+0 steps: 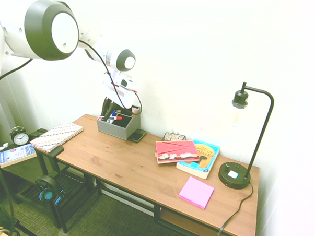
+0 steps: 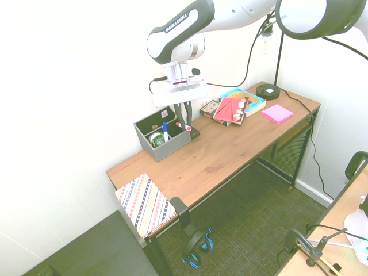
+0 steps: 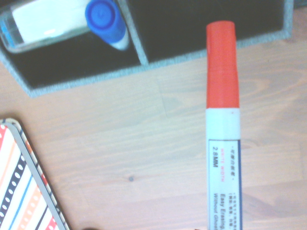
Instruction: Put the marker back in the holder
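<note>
Home-office corner: wooden desk (image 1: 124, 163), black lamp (image 1: 238, 175), books (image 1: 200, 159), grey organizer (image 1: 115, 127).

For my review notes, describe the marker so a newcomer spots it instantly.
On the wooden desk stands a grey box organizer. At its edge, the gripper holds the marker. Its cap is red; the marker inside is blue-capped.

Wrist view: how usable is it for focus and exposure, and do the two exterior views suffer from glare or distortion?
Wrist view: soft overall, large print on the marker legible, small characters smeared, holder interior dark. First exterior view: wall near blown out, pink pad washed pale. Second exterior view: wall equally bleached, arm's white shell merging into it; wide-angle look in both.
</note>
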`<state>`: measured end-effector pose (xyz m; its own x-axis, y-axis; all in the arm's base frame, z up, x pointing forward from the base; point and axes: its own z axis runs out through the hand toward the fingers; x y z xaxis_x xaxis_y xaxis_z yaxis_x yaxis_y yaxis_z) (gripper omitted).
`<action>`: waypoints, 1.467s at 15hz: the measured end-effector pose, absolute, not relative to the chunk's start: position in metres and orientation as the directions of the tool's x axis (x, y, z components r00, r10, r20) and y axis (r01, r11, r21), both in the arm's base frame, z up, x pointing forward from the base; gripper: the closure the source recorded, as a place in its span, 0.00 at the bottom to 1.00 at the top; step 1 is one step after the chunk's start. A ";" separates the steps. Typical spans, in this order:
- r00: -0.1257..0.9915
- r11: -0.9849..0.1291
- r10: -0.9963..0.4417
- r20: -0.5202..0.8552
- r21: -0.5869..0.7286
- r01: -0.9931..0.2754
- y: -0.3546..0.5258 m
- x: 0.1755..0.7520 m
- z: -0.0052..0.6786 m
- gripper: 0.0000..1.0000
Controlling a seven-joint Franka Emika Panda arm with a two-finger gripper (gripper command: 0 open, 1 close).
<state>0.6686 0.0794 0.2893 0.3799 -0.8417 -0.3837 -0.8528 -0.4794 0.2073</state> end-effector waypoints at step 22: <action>0.156 -0.291 -0.838 -0.522 0.188 -0.938 0.046 0.709 0.246 0.00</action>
<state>0.7089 0.0458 0.2459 0.1561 -0.8385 -0.5221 -0.9380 -0.2915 0.1877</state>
